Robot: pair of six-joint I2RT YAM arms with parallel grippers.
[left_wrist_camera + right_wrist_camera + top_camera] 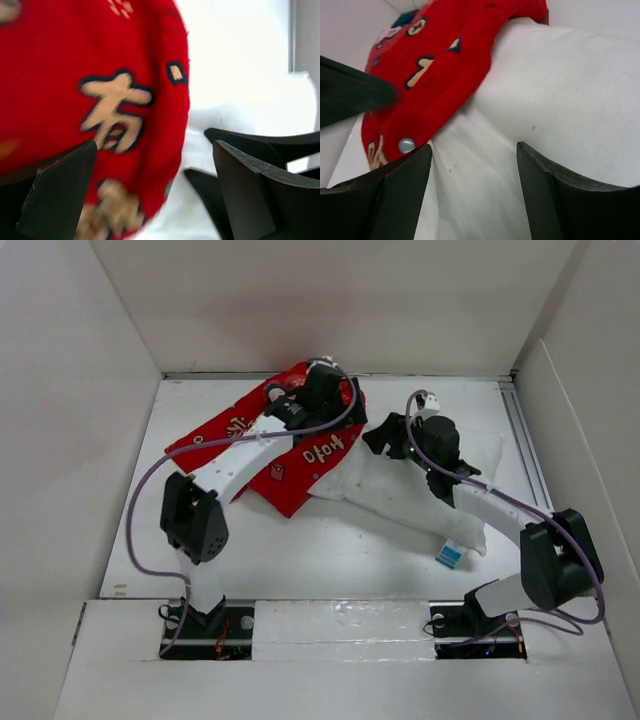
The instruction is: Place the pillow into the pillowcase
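Count: 1 pillow (385,495), 1 pillowcase (285,480), 2 arms, 2 tools, all on or over 1 white counter (330,550) w/ white walls round it.

Left tool (155,150): jaws wide apart, nothing clamped btwn them. Pillowcase sits right ahead of it. Red cloth w/ gold characters fills the left-finger side, its edge curving down past the midline. Whether the left finger touches the cloth, can't tell. Pillow shows as white bulk ahead on the right-finger side, beyond the red edge.

Right tool (474,150): jaws also apart, nothing pinched. Pillow lies directly ahead of and below it, white fabric spanning the gap btwn both fingers and running off to the right-finger side. Pillowcase is ahead toward its left-finger side, red edge lapping over the pillow. 1 silver snap (406,145) sits on that edge, just by the left fingertip.

Top view: pillowcase lies crumpled under the left tool, its near-right part overlapping the pillow's left end. Pillow stretches from there under the right tool and back along the right arm toward its base. Pillow is mostly outside the case. 1 small blue-and-white tag (450,556) sits at the pillow's near corner, well behind the right tool. The 2 tools are near each other, left one over red, right one over white.
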